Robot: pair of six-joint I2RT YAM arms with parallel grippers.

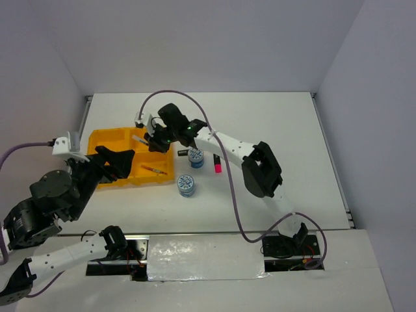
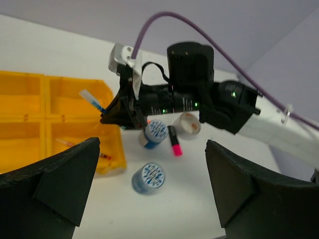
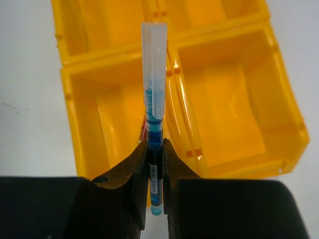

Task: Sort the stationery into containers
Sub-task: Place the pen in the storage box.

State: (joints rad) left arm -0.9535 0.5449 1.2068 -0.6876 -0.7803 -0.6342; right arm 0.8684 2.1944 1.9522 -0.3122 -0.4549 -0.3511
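Top external view: the right gripper (image 1: 155, 140) pinches a blue pen (image 1: 141, 138) above the far half of the yellow tray (image 1: 104, 140), while the left gripper (image 1: 117, 162) hangs spread and empty over the tray's near side; a red pen (image 1: 155, 169) lies in the near right compartment. Left wrist view: its wide-apart fingers (image 2: 55, 184) frame two blue tubs with patterned lids, a pink highlighter (image 2: 174, 142) and a grey tape ring (image 2: 188, 124) on the white table (image 2: 164, 214) beside the tray. Right wrist view: the jaws clamp the blue pen's barrel, its clear cap pointing away over a divider between two compartments
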